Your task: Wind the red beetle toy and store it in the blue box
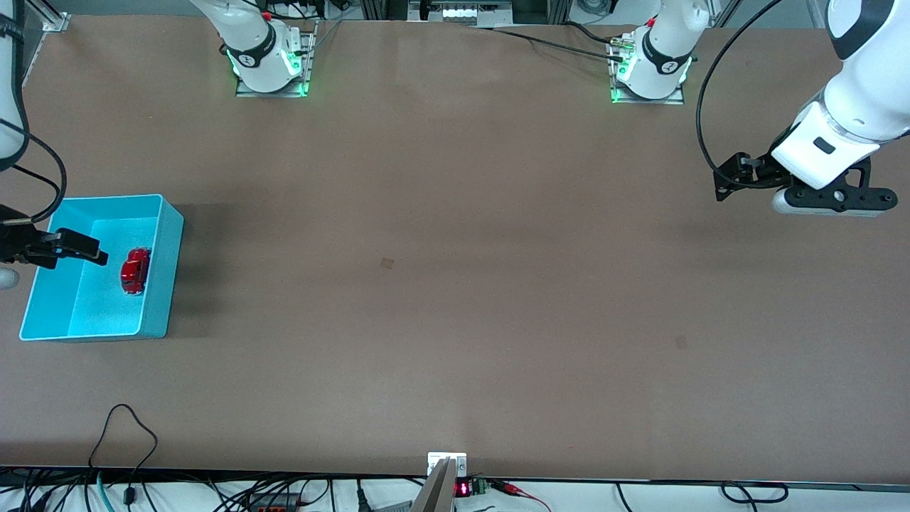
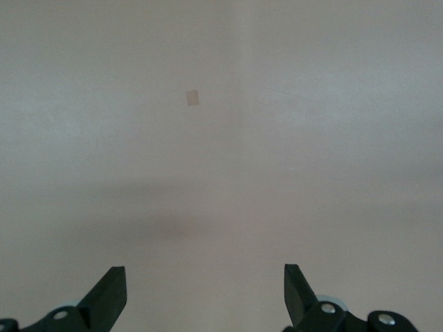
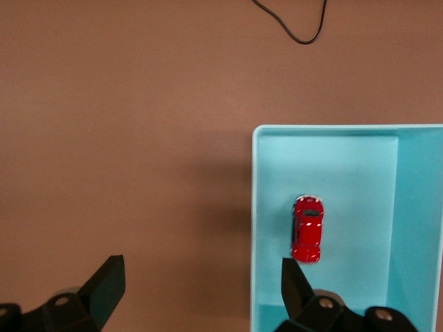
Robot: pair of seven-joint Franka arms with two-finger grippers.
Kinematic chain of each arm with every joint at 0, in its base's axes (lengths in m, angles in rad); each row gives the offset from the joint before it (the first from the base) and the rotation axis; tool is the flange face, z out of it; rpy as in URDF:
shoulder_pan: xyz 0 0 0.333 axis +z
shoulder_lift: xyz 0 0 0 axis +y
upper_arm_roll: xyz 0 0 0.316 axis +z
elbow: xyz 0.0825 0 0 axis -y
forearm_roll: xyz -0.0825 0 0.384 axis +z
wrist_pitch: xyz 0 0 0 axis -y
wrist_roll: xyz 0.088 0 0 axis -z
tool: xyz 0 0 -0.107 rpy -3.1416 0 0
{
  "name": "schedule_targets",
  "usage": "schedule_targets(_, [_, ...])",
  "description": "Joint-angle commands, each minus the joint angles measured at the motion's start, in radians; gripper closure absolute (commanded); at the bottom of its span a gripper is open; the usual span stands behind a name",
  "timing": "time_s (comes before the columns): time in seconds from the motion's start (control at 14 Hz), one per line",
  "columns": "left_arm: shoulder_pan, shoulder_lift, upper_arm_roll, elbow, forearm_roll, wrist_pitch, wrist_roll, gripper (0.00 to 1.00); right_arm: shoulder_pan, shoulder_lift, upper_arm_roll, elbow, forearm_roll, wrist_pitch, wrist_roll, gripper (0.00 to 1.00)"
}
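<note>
The red beetle toy (image 1: 135,271) lies on the floor of the blue box (image 1: 167,256), which stands at the right arm's end of the table. The right wrist view shows the toy (image 3: 307,229) inside the box (image 3: 325,133), close to one long wall. My right gripper (image 1: 84,249) hangs over the box, open, with nothing between its fingers; in its own view the gripper (image 3: 201,285) straddles the box wall, clear of the toy. At the left arm's end my left gripper (image 1: 725,181) waits open and empty above bare table (image 2: 203,287).
A small tan patch (image 1: 386,262) marks the table's middle. Another faint patch (image 1: 680,342) lies nearer the front camera, also seen in the left wrist view. A black cable loop (image 1: 128,427) lies by the front edge.
</note>
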Motion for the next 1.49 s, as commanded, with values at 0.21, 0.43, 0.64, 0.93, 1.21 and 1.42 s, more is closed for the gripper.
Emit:
schedule_targets(0.21, [0.001,0.009,0.0,0.021,0.004,0.0,0.021,0.0,0.03,-0.104,-0.007,0.047,-0.019,-0.205,0.101,0.0])
schedule_targets(0.43, [0.001,0.009,0.0,0.021,0.004,0.0,0.021,0.0,0.077,-0.171,-0.031,0.029,-0.025,-0.253,0.194,0.0])
schedule_targets(0.64, [-0.001,0.009,-0.003,0.021,0.004,0.0,0.021,0.0,0.109,-0.196,-0.047,-0.012,-0.063,-0.252,0.213,0.0])
schedule_targets(0.93, [-0.011,0.015,-0.008,0.022,0.011,-0.016,0.015,0.0,0.115,-0.213,-0.073,-0.055,-0.089,-0.227,0.198,0.0])
schedule_targets(1.21, [-0.014,0.036,-0.009,0.056,0.007,-0.019,0.01,0.0,0.115,-0.311,-0.07,-0.196,-0.102,-0.161,0.184,0.0])
schedule_targets(1.42, [-0.001,0.039,-0.008,0.064,0.007,-0.068,0.044,0.0,0.115,-0.34,-0.07,-0.226,-0.102,-0.158,0.182,0.0])
